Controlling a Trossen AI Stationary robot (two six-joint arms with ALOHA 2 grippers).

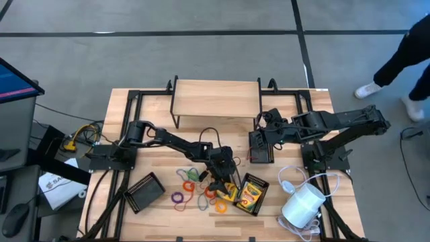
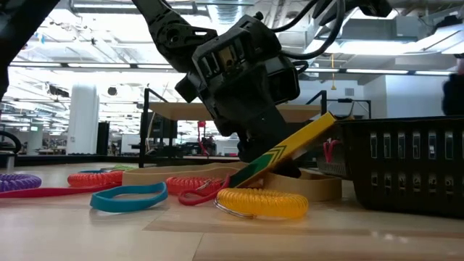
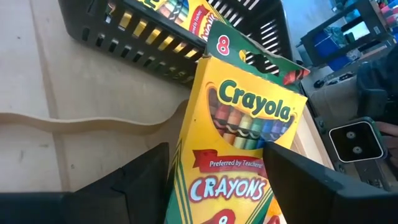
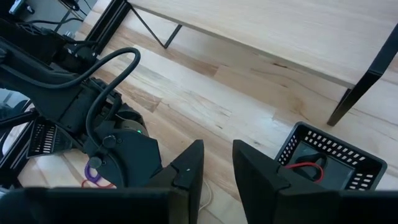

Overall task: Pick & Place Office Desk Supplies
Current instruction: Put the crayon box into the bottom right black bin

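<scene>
My left gripper (image 1: 220,173) (image 3: 216,152) is over the table's middle, shut on a yellow-and-green crayon box (image 1: 228,193) (image 3: 242,143) (image 2: 290,148). A second crayon box (image 1: 250,195) lies in a black mesh tray (image 3: 124,37) just to its right. Coloured elastic loops (image 1: 191,183) lie on the table around the gripper, among them a yellow coil (image 2: 261,203) and a blue band (image 2: 130,196). My right gripper (image 1: 257,138) (image 4: 217,165) hovers farther back, fingers a narrow gap apart, holding nothing, beside another black tray (image 4: 329,165) with a red loop in it. My left gripper pinches the crayon box between its two fingers, one on each long narrow side (image 3: 186,180), across the box's width at its lower half. The fingers slant down from above. The box is tilted, its low end (image 2: 243,180) down among the loops and its high end (image 2: 326,122) raised toward the right-hand tray.
A wooden riser shelf (image 1: 215,97) stands at the table's far side. A third black mesh tray (image 1: 144,191) sits near the left front. A white cylinder with a white cord (image 1: 302,205) lies at the right front. A person's legs show beyond the table's far right.
</scene>
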